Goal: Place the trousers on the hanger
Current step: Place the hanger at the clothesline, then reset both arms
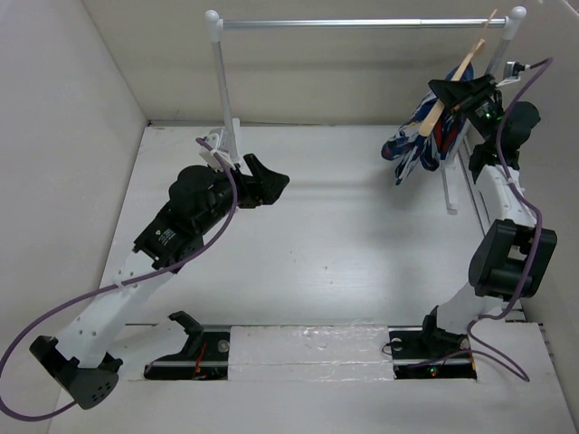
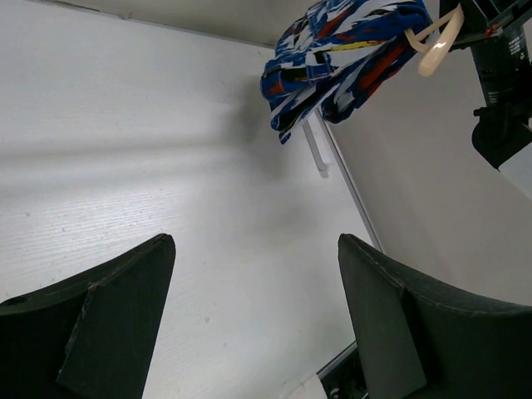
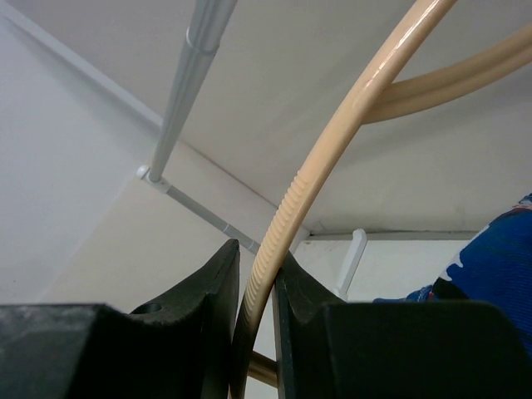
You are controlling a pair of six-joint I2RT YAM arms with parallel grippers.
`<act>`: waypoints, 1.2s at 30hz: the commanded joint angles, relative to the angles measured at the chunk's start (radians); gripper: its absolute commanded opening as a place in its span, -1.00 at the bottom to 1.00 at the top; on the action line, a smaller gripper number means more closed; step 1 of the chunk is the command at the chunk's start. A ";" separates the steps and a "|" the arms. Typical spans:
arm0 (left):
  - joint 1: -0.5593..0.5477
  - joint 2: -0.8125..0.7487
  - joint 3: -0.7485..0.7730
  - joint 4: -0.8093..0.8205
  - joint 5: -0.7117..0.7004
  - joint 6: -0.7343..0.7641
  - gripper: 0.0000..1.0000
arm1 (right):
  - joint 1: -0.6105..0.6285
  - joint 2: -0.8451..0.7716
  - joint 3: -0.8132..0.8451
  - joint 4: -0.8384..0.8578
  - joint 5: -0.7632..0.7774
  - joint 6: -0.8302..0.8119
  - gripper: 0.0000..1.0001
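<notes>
Toward the upper right of the overhead view, pinching the hanger (image 1: 466,61) in the right gripper (image 1: 463,90), fingers nearly closed on its thin ribbed tan frame, with the top end crossing the silver rail (image 1: 362,23); not seeing whether hooked on yet. Carrying the trousers (image 1: 412,149) draped over the hanger, bunched and dangling above the table (image 1: 344,253). Hovering with the left gripper (image 1: 264,181) at centre left, fingers spread wide, holding nothing. Judging the hanging-up as the step in hand: keeping the pinch firm, tilting slowly to avoid shedding the fabric, settling the hook over the rail before letting go.
</notes>
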 commanded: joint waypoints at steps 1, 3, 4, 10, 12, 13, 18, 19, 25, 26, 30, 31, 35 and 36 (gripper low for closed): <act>0.006 -0.002 -0.010 0.045 0.013 -0.004 0.49 | -0.038 -0.021 0.040 0.312 0.002 -0.015 -1.00; 0.006 0.000 -0.012 0.050 0.015 -0.008 0.50 | -0.052 -0.007 0.039 0.317 -0.010 -0.002 -1.00; 0.006 0.007 -0.010 0.050 0.015 -0.011 0.49 | -0.061 -0.005 0.036 0.310 -0.015 -0.002 -1.00; 0.006 0.022 0.004 0.051 0.004 -0.012 0.52 | -0.081 -0.010 -0.068 0.317 -0.053 -0.015 -0.13; 0.006 0.026 0.008 0.050 -0.001 -0.011 0.52 | -0.081 -0.016 -0.078 0.297 -0.056 -0.021 -0.06; 0.006 0.027 0.010 0.050 -0.001 -0.011 0.53 | -0.093 -0.025 -0.092 0.283 -0.067 -0.043 -0.04; 0.006 0.041 0.022 0.048 -0.005 -0.006 0.56 | -0.130 -0.053 -0.098 0.162 -0.099 -0.106 0.22; 0.006 0.047 0.027 0.048 -0.008 -0.001 0.60 | -0.140 -0.063 -0.090 0.107 -0.118 -0.173 0.47; 0.006 0.065 0.047 0.042 -0.015 0.009 0.98 | -0.162 -0.119 -0.027 -0.154 -0.118 -0.422 1.00; 0.006 0.065 0.053 0.041 -0.050 0.012 0.98 | -0.163 -0.148 -0.015 -0.290 -0.103 -0.483 1.00; 0.006 0.076 0.068 0.024 -0.074 0.022 0.98 | -0.190 -0.250 0.086 -0.633 0.100 -0.774 1.00; 0.006 0.079 0.070 0.021 -0.076 0.023 0.98 | -0.199 -0.270 0.092 -0.668 0.199 -0.840 1.00; 0.006 0.082 0.076 0.019 -0.061 0.029 0.98 | -0.209 -0.329 0.132 -0.843 0.381 -0.939 1.00; 0.006 0.084 0.079 0.018 -0.061 0.028 0.98 | -0.209 -0.347 0.129 -0.848 0.405 -0.951 1.00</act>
